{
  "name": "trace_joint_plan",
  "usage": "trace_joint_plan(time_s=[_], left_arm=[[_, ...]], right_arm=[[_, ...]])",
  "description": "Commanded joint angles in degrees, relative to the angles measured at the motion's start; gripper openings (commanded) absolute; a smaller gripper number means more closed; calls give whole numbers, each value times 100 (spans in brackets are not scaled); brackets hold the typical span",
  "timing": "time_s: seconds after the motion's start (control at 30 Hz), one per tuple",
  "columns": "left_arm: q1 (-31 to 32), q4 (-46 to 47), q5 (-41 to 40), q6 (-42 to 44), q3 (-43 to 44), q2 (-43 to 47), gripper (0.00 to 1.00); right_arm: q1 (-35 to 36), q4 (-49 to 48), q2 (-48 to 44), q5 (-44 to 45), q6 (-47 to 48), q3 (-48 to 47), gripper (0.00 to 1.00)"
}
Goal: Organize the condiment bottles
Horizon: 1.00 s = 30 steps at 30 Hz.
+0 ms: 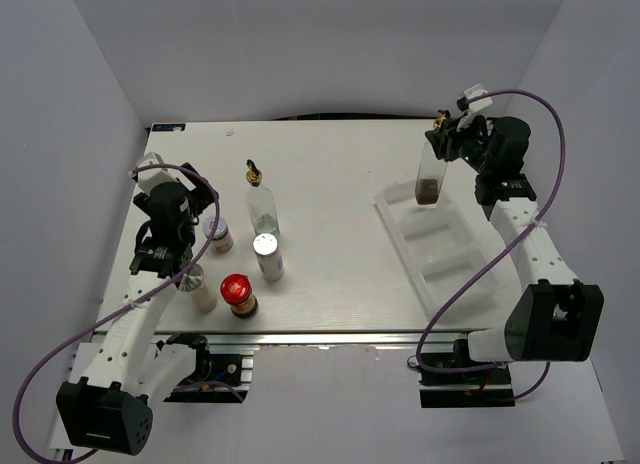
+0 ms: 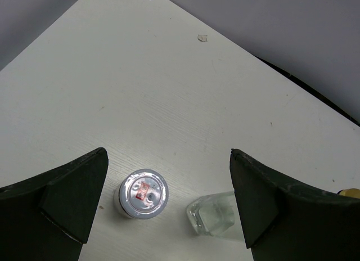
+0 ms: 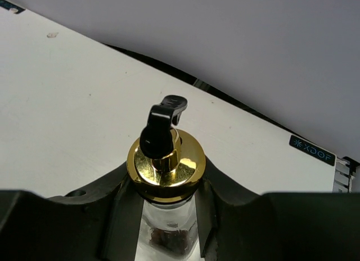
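My right gripper [image 1: 441,144] is shut on the neck of a tall clear glass bottle [image 1: 429,176] with dark contents and holds it upright over the far compartment of the white tray [image 1: 446,252]. The wrist view shows its gold-black pourer [image 3: 165,160] between my fingers [image 3: 121,210]. My left gripper [image 1: 203,216] is open above the small white-lidded jar [image 1: 217,234], which sits between the jaws in its wrist view [image 2: 143,193]. The second glass bottle [image 1: 262,202] stands beside it [image 2: 212,214]. A silver-capped shaker [image 1: 267,256], a red-lidded jar [image 1: 238,295] and another shaker [image 1: 201,286] stand nearer.
The tray has several compartments and lies at the right, angled toward the near edge. The loose bottles cluster on the left half of the table [image 1: 340,214]. White walls enclose the table on three sides.
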State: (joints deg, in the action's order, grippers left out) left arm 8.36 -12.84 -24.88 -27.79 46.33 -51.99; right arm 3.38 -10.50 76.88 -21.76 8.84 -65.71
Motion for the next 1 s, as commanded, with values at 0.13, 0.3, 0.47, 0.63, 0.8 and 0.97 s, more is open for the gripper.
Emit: trace_joint_plan(time_s=[0.13, 0.3, 0.47, 0.63, 0.8, 0.97], left_arm=[[-10, 54, -122, 81, -45, 57, 98], [-1, 45, -157, 72, -36, 31, 98], [-1, 27, -148, 81, -18, -13, 98], [-1, 27, -148, 81, -9, -13, 98], [-10, 45, -140, 81, -18, 22, 98], [-1, 54, -113, 81, -1, 48, 98]], right_arm=[[-504, -1147, 187, -1330, 249, 164, 0], [-566, -1234, 362, -1577, 355, 365, 0], [-575, -1595, 459, -1507, 302, 639, 0], [-592, -1587, 547, -1445, 373, 647, 16], [-610, -1490, 600, -1542, 513, 630, 33], [-619, -1359, 661, -1542, 601, 569, 49]])
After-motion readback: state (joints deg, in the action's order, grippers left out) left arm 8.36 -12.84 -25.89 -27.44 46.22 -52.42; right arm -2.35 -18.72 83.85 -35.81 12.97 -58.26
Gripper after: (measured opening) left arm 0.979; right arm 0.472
